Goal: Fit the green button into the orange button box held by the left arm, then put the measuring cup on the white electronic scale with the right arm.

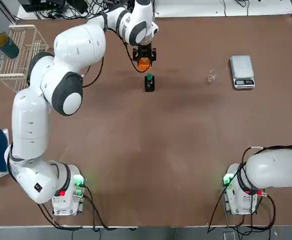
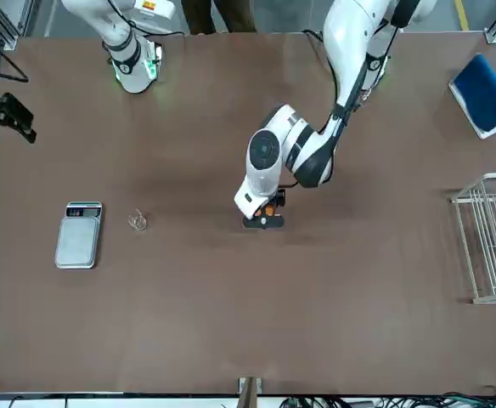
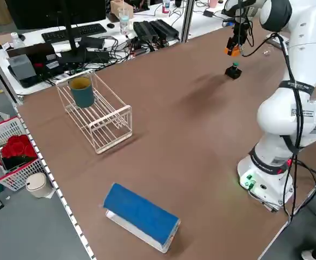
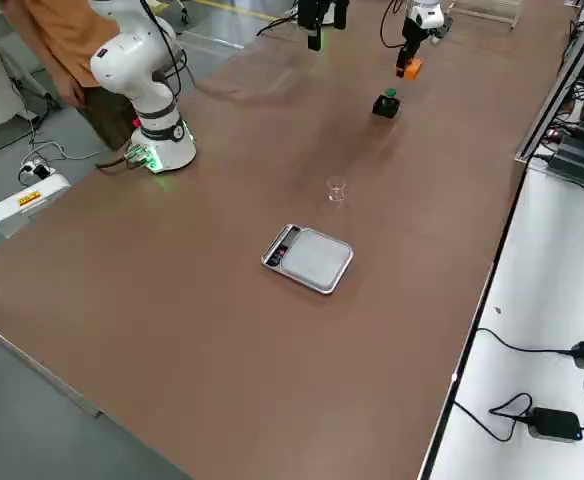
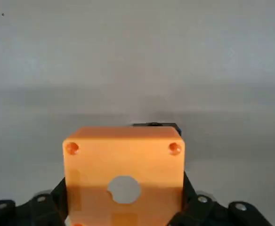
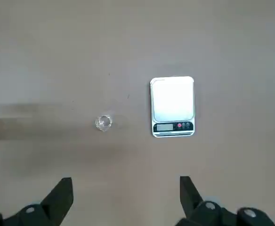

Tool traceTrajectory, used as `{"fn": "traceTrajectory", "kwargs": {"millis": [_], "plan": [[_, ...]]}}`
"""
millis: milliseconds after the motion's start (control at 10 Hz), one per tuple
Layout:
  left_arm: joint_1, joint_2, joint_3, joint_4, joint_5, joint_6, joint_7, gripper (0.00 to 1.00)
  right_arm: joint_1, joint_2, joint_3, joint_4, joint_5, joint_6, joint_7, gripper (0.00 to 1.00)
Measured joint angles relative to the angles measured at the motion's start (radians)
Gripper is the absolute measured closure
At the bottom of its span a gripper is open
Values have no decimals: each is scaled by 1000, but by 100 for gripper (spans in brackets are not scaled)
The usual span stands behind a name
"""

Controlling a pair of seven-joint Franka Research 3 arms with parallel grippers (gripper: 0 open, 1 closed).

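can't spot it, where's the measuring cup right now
In the top view the measuring cup stands on the table's right side, just left of the white electronic scale, apart from it.

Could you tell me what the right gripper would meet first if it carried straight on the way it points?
Probably bare brown table; the open right gripper points down, short of the tiny clear cup.

Two glossy white jointed arms: left arm [image 1: 61, 85], right arm [image 1: 273, 167]; dark grey joint bands, green-lit bases, black cables, black two-finger tools with silver screws.
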Motion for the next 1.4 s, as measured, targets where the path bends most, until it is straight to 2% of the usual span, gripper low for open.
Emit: {"fn": "traceTrajectory", "kwargs": {"millis": [200,400,600,1100,1400], "plan": [[-14,2,0,-2,0,11,-4,14,-7,36,-1,-7,16,31,0,0],[-31,8,0,-18,3,54,-34,14,-7,53,2,-64,21,102,26,0],[-32,10,2,-58,21,111,-41,14,-2,58,20,-153,24,191,65,0],[-35,12,2,-92,39,153,-80,14,19,90,101,-459,27,577,208,0],[-53,16,2,-116,39,175,-96,14,27,179,122,-529,27,720,263,0]]}}
